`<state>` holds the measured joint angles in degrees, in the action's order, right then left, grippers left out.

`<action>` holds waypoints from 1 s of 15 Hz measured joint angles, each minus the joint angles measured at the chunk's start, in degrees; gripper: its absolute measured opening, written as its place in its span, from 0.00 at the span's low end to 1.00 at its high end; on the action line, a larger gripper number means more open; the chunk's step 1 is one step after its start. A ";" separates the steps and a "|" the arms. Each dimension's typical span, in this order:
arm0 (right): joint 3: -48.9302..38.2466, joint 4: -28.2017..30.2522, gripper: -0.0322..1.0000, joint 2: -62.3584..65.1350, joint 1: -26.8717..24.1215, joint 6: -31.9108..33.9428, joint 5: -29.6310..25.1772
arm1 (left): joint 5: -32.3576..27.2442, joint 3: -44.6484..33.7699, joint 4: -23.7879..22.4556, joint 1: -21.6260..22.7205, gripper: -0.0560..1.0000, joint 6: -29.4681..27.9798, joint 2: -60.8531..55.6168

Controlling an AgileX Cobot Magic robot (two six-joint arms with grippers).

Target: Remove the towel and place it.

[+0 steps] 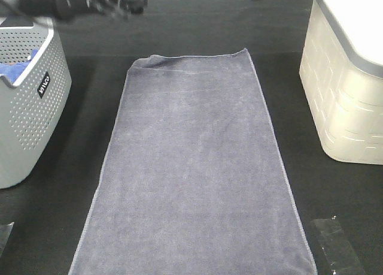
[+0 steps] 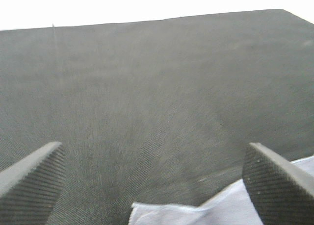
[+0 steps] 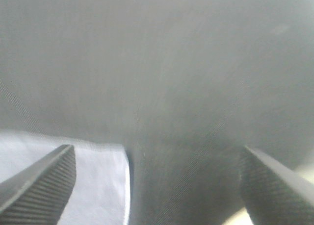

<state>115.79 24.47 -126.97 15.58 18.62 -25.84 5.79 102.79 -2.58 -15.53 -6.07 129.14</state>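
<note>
Left of the towel stands a perforated grey plastic basket [image 1: 27, 101]. The long grey-lavender terry towel [image 1: 194, 179] lies flat on the black table; placing looks done. Left gripper [image 2: 157, 181] and right gripper [image 3: 157, 186] gape wide, holding nothing, each beside a towel corner.

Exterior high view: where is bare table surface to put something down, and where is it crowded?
Bare black table runs between the towel and the grey basket, and between the towel and the cream bin. A strip beyond the towel's far edge is also bare. The middle is fully covered by the towel.
</note>
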 joint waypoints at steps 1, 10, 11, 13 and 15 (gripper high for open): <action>0.00 -2.12 0.84 2.92 0.00 -1.38 -2.35 | -4.76 0.00 0.00 -0.29 0.90 0.00 -3.44; -5.90 -17.30 0.84 29.68 0.00 -16.56 -43.32 | -73.22 -0.34 2.98 -0.97 0.83 1.55 -32.43; -10.20 -18.28 0.84 33.63 0.00 -16.62 -43.43 | -74.31 -1.83 3.61 -0.97 0.83 1.83 -35.52; -21.60 -19.71 0.84 41.25 0.00 -16.62 -43.66 | -74.66 -8.71 4.81 -0.97 0.83 2.18 -42.97; -33.98 -21.49 0.84 50.08 0.00 -16.62 -43.77 | -74.83 -18.74 5.27 -0.97 0.83 2.18 -53.00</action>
<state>81.82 2.98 -76.89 15.58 2.01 -69.61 -69.04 84.05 2.69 -16.50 -3.90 76.15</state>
